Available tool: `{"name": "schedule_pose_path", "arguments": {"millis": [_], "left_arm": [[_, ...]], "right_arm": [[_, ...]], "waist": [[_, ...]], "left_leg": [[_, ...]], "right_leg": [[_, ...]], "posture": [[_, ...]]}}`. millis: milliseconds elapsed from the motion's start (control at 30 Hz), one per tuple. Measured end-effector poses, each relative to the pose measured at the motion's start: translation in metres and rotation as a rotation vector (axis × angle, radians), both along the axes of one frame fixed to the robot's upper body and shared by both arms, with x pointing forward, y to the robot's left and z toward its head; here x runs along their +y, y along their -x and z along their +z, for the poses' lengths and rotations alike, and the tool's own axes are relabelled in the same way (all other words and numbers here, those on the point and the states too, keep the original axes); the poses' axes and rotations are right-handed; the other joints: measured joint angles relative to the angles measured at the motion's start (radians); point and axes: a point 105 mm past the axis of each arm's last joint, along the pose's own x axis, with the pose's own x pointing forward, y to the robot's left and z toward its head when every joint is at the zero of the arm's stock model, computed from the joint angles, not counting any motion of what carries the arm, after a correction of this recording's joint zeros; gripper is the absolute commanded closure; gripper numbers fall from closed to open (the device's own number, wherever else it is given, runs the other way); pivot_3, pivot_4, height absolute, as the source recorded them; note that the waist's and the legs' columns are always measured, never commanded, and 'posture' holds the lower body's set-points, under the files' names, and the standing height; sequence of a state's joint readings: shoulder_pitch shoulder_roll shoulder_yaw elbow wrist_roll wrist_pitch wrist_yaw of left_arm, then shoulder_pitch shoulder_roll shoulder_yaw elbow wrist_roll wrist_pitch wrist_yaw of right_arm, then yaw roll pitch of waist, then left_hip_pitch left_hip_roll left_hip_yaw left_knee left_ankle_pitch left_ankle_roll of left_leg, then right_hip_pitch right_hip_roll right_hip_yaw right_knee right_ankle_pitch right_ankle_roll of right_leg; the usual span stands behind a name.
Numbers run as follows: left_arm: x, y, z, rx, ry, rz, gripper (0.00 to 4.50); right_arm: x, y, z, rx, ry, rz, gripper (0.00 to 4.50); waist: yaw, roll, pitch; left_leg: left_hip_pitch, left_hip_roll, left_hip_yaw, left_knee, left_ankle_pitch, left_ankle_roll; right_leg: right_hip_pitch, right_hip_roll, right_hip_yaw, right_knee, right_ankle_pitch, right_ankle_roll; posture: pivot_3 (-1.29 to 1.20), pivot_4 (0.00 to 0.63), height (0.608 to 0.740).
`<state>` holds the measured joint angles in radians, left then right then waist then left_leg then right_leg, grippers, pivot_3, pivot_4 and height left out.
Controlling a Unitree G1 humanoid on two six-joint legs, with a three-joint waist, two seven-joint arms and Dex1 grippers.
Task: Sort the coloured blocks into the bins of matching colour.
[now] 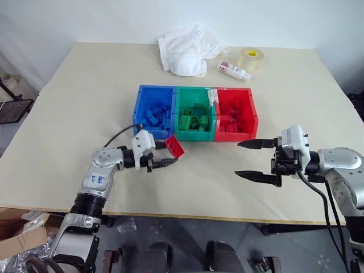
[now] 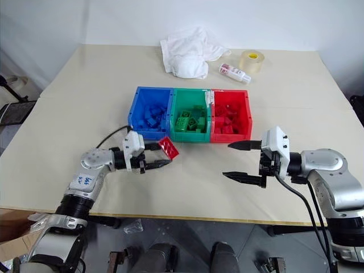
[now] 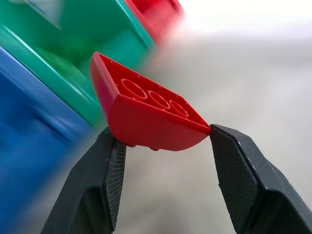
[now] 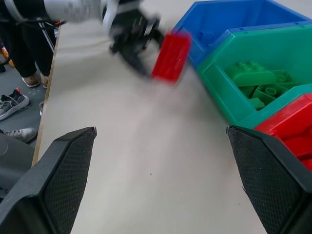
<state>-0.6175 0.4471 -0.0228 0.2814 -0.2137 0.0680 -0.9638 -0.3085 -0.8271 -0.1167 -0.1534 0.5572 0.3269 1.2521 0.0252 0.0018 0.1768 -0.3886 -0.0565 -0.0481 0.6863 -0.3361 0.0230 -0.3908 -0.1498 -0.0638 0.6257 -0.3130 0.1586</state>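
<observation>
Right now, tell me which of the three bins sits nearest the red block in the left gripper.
The blue bin, at the robot's left end of the row. The red block hangs just in front of it; the green bin and red bin lie farther right.

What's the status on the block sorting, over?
Left gripper shut on red block, off the table in front of the blue bin. Right gripper open, empty. Red bin two bins over, path clear.
</observation>
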Motion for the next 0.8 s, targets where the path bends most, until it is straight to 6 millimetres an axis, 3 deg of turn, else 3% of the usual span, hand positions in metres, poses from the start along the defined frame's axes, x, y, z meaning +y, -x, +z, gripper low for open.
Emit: {"name": "schedule_pose_path", "arguments": {"millis": [67, 133, 300, 400, 567, 800], "left_arm": [[0.010, -0.014, 0.030, -0.059, 0.040, 0.091, 2.17], [0.017, -0.023, 0.048, -0.095, 0.064, 0.144, 2.17], [0.019, -0.034, 0.051, -0.081, 0.089, 0.168, 2.17], [-0.002, -0.035, 0.050, -0.069, 0.095, 0.095, 2.17], [-0.049, -0.040, 0.066, -0.086, 0.130, -0.043, 2.17], [-0.113, -0.055, 0.075, -0.060, 0.147, -0.114, 2.17]], "right_arm": [[0.000, 0.000, 0.000, -0.001, -0.001, -0.001, 0.00], [0.000, 0.000, 0.000, -0.002, -0.001, -0.001, 0.00], [0.000, 0.000, 0.001, -0.006, -0.001, -0.001, 0.00], [0.001, -0.001, 0.003, -0.013, -0.002, 0.001, 0.00], [-0.001, -0.001, 0.002, -0.018, -0.006, -0.017, 0.00], [-0.010, 0.004, -0.002, -0.030, -0.020, -0.092, 0.00]], "waist": [[-0.002, 0.000, 0.000], [-0.002, 0.000, 0.000], [-0.002, 0.000, 0.000], [0.003, 0.000, 0.000], [0.004, -0.002, 0.001], [0.002, -0.003, 0.002]], "left_leg": [[0.000, 0.000, 0.000, 0.000, 0.000, 0.000], [0.000, 0.000, 0.000, -0.001, 0.000, 0.000], [0.000, -0.001, 0.000, -0.001, 0.000, 0.000], [-0.001, -0.001, -0.001, 0.001, 0.000, 0.000], [-0.002, -0.004, -0.001, 0.002, 0.000, 0.000], [-0.002, -0.005, 0.002, 0.002, 0.000, 0.000]], "right_leg": [[0.000, 0.000, 0.000, 0.000, 0.000, 0.000], [-0.001, 0.000, 0.000, 0.000, 0.000, 0.000], [-0.001, 0.000, -0.001, 0.000, 0.000, 0.000], [0.000, 0.000, -0.001, 0.000, 0.000, 0.000], [0.000, 0.000, -0.002, 0.000, 0.000, 0.001], [-0.001, 0.000, -0.003, 0.000, 0.000, 0.001]], "posture": [[0.00, 0.150, 0.740], [0.00, 0.150, 0.740], [0.00, 0.150, 0.740], [0.00, 0.150, 0.740], [0.00, 0.150, 0.740], [0.00, 0.150, 0.740]]}}
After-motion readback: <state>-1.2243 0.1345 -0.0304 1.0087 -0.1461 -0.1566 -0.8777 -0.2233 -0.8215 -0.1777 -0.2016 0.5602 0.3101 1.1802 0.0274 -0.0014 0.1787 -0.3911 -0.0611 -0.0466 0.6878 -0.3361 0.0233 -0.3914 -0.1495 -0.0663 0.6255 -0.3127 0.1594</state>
